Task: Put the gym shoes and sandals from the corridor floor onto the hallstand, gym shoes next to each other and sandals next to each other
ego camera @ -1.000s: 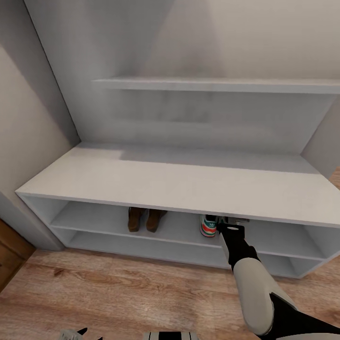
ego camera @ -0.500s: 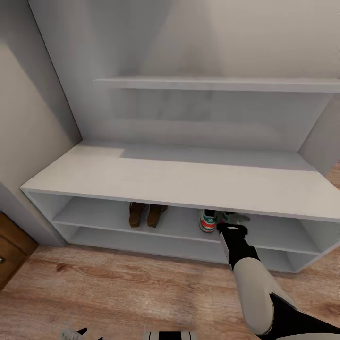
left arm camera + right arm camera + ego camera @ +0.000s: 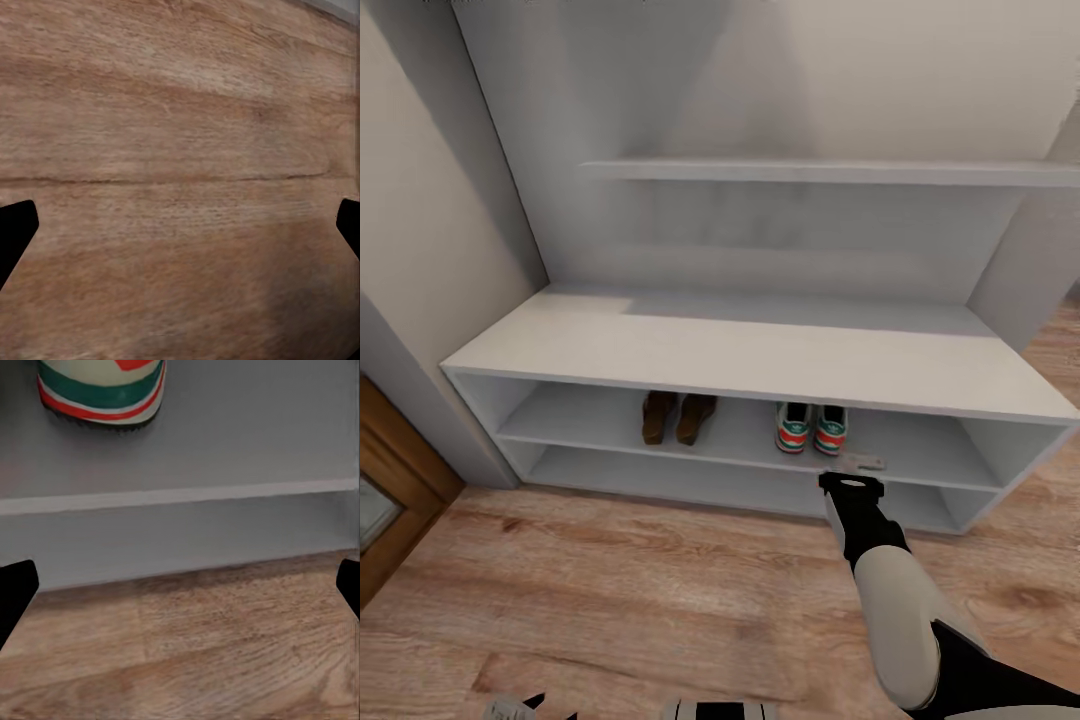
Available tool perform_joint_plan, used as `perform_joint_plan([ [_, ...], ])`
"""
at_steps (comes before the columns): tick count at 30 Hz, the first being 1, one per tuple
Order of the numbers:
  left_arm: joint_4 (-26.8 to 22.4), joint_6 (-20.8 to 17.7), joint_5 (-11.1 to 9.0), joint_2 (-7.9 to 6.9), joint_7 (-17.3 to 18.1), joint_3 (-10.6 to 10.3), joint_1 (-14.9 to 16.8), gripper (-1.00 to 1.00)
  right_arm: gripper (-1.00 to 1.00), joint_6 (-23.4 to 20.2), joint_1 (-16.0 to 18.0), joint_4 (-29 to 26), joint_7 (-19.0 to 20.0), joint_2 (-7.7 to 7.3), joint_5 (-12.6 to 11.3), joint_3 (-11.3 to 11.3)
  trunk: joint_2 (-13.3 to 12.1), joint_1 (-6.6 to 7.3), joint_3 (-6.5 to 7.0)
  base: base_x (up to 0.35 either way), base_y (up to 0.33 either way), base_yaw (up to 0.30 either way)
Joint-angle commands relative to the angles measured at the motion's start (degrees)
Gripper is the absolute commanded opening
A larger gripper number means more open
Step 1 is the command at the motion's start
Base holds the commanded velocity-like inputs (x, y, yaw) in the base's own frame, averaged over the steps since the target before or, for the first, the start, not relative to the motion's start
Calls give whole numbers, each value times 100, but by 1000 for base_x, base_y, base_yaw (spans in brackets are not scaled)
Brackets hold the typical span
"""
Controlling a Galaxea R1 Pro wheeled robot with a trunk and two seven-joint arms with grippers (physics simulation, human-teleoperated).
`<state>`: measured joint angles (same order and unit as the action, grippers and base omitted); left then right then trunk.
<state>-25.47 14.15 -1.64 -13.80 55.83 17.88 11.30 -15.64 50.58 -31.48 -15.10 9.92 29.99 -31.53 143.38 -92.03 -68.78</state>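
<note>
On the hallstand's (image 3: 760, 355) upper open shelf, the two white gym shoes (image 3: 812, 428) stand side by side with their heels toward me. Left of them on the same shelf, the two brown sandals (image 3: 678, 418) lie next to each other. My right gripper (image 3: 857, 463) hangs just in front of the shelf edge, below the shoes, open with nothing in it. In the right wrist view its fingertips are spread wide (image 3: 180, 585), with one gym shoe's striped heel (image 3: 101, 390) beyond them. My left gripper (image 3: 180, 225) is open over the corridor floor (image 3: 180, 112).
A long wall shelf (image 3: 830, 172) runs above the bench top. A brown wooden door or cabinet (image 3: 390, 490) stands at the left beside a wall corner. Wood-plank floor (image 3: 640, 590) stretches between me and the rack, and the lower shelf (image 3: 690, 480) sits beneath the shoes.
My right gripper has come out from under the bench top, leaving the second gym shoe beside the first. The whole view has pulled back, showing more floor.
</note>
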Motion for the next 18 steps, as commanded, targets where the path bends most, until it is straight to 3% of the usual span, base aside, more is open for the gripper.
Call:
perform_joint_plan([
  [1, 7, 24, -3, 0, 24, 13, 4, 100, 100, -27, 4, -7, 7, 7, 51, -28, 2, 5, -4, -337, 0, 0],
  [18, 7, 35, -3, -4, 24, 33, 4, 100, 100, -11, -6, 30, 15, 7, 57, -33, 2, 5, -4, -333, 0, 0],
])
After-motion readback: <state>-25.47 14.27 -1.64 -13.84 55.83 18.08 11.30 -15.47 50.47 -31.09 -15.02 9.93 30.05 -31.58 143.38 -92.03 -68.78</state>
